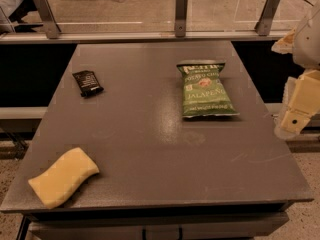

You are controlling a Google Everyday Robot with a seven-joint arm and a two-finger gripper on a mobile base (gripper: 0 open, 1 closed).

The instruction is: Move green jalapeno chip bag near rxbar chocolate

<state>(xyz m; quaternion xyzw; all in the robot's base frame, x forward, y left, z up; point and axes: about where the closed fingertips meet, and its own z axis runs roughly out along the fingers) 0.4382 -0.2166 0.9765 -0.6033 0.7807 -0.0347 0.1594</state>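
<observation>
One yellow sponge [64,176] near left on the table [165,154]. Gripper [297,109] off the table's right edge, mid-depth; open or closed, can't tell. One green jalapeno chip bag [206,91] lies flat right of centre: likely light, crinkly, slippery, crushable, so pinch a sealed end edge. One rxbar chocolate [87,83] far left, well apart.

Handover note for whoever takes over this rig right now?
The gripper hangs past the table at its right edge, apart from the green jalapeno chip bag, which lies flat right of centre. The rxbar chocolate lies back left; a yellow sponge sits front left.
Done: nothing yet, bag and bar lie far apart.
Left: grasp the bag, carry it left, set it beside the bar.
</observation>
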